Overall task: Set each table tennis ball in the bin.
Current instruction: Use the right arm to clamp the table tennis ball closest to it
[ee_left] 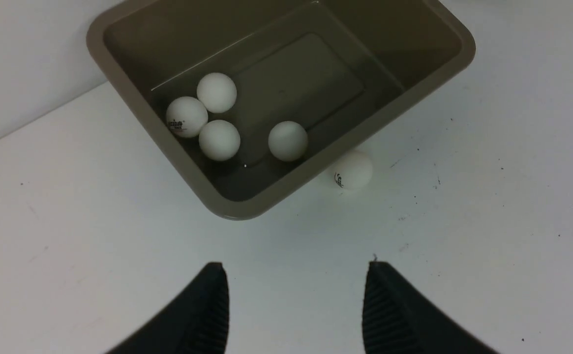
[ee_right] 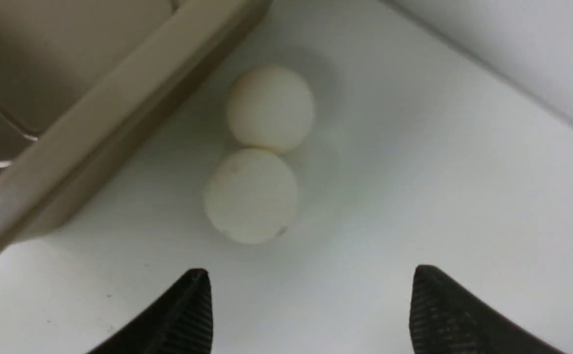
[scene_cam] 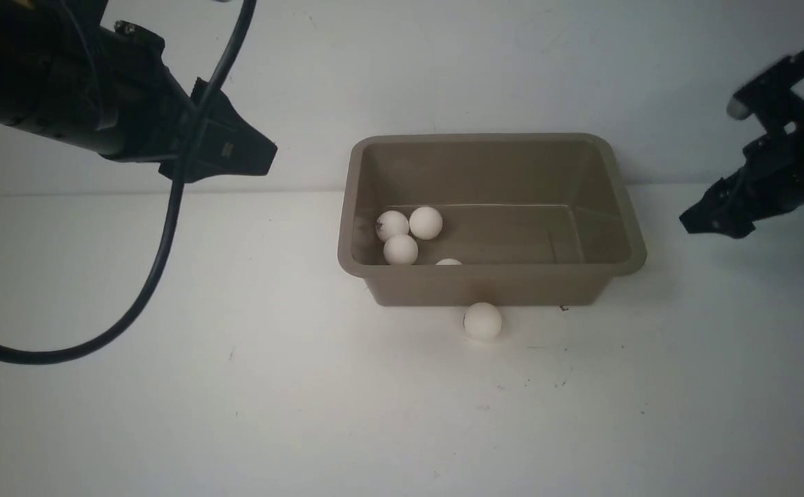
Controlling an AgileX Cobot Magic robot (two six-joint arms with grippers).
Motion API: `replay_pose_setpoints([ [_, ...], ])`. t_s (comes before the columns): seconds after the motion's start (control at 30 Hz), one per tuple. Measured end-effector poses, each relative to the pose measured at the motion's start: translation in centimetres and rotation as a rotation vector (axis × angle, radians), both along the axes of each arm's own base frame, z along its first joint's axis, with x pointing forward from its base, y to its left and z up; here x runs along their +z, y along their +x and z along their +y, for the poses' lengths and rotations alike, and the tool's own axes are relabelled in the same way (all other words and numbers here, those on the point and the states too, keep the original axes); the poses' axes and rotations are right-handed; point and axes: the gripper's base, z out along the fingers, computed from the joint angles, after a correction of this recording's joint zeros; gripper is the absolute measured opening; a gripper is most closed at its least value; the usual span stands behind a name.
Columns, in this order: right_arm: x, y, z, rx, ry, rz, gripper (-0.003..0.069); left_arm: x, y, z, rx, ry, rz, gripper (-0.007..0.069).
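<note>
The taupe bin [scene_cam: 491, 270] stands at the table's middle back. Several table tennis balls lie inside it: three clustered in its left part [scene_cam: 402, 250] [ee_left: 216, 92] and one near the front wall [ee_left: 287, 141]. Another ball [scene_cam: 482, 321] [ee_left: 352, 169] rests on the table against the bin's front wall. Two more balls [ee_right: 270, 108] [ee_right: 250, 195] touch each other on the table just outside the bin's rim [ee_right: 119, 113]; the front view does not show them. My left gripper [scene_cam: 263, 155] [ee_left: 293, 265] hovers left of the bin, open and empty. My right gripper [scene_cam: 702, 221] [ee_right: 311, 270] hangs right of the bin, open and empty.
A black cable [scene_cam: 160, 262] loops down from the left arm over the table's left side. A pale wall [scene_cam: 443, 69] rises right behind the bin. The white tabletop [scene_cam: 374, 414] stretches in front of the bin.
</note>
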Motion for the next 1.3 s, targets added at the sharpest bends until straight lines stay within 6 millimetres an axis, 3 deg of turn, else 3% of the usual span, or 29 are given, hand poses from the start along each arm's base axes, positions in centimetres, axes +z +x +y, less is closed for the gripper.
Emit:
replay_pose_setpoints([
  [0.17,-1.8,0.5,0.8,0.061,0.094,0.008,0.0485,-0.1,-0.1,0.0,-0.006,0.002,0.009,0.0342],
  [0.5,-2.0,2.0,1.0,0.072,0.142,0.008,0.0485,-0.1,-0.1,-0.1,-0.011,-0.004,0.016,0.0342],
  [0.67,-3.2,2.0,1.0,0.069,0.150,0.039,0.0485,0.0,-0.2,-0.1,-0.012,-0.013,0.018,0.0342],
  [1.0,-3.4,2.1,0.9,0.057,0.152,0.043,0.0484,0.0,-0.2,-0.2,-0.013,-0.018,0.020,0.0342],
  [1.3,-5.3,2.3,0.9,0.046,0.161,0.082,0.0473,0.0,-0.2,-0.2,-0.014,-0.022,0.021,0.0342],
])
